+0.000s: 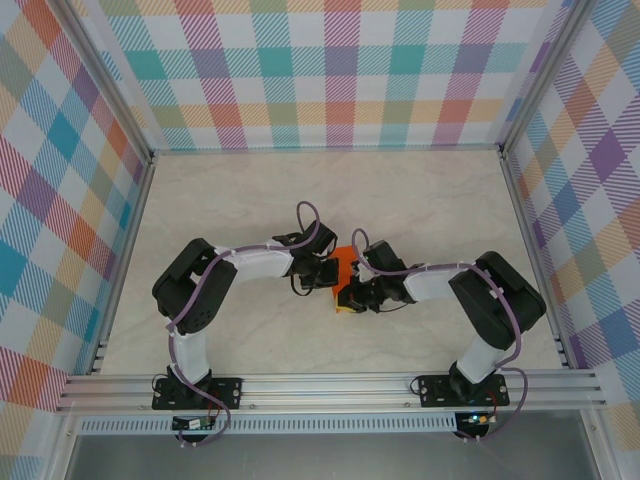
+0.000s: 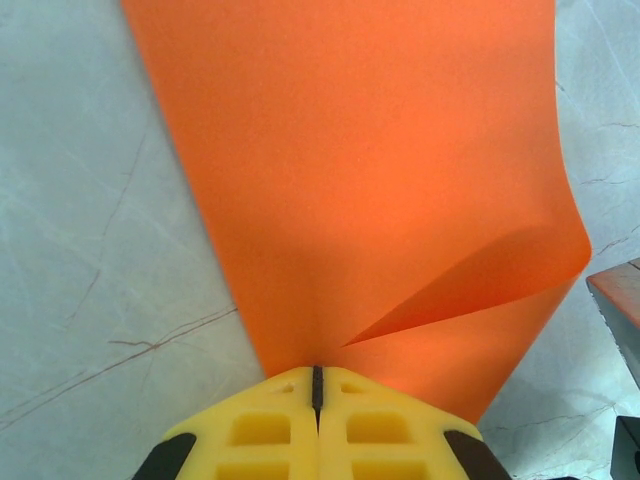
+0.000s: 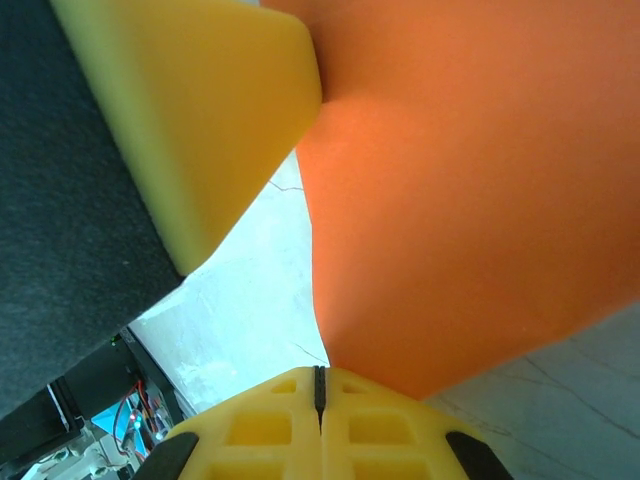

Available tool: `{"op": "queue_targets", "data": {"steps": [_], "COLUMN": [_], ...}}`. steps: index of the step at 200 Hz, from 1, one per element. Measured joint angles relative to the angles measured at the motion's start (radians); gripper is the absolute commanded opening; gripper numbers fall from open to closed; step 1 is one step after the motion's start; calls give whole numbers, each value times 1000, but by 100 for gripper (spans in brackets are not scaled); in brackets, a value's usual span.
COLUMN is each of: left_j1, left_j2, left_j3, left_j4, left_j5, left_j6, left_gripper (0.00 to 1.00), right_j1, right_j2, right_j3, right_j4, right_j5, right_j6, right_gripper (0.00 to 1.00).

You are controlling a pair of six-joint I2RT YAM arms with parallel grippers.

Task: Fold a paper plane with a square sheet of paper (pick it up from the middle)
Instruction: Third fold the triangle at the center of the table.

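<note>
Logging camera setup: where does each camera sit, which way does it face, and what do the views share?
Top external: above and behind the bases, looking down on the pale marble table; both arms show, left hand and right hand meeting at the thin bright orange paper sheet.
Left wrist: on the left arm, looking along its shut yellow fingers at the sheet.
Right wrist: same from the right arm, own fingers shut; left hand's finger upper left.
Shared: the sheet, in all three.

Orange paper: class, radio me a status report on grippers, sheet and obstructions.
Left gripper shut on square sheet of paper. Right gripper shut on it too. Sheet curled, held between them. Nothing obstructing.
</note>
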Motion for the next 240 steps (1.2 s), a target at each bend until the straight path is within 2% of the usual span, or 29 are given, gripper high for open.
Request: {"op": "queue_targets", "data": {"steps": [89, 145, 200, 240], "left_j1": [0, 0, 0, -1], "left_j2": [0, 0, 0, 0], "left_j3": [0, 0, 0, 0], "left_j4": [0, 0, 0, 0], "left_j5": [0, 0, -1, -4], "left_j6": [0, -1, -3, -3], "left_gripper": [0, 0, 0, 0], "right_j1": [1, 6, 20, 20], "right_j2": [13, -35, 28, 2], "right_j3": [21, 16, 18, 18], "right_j4": [-45, -39, -29, -50], "right_j5": [21, 14, 4, 29], "right_j6": [-5, -21, -20, -19], "right_gripper": [2, 3, 2, 2]}}
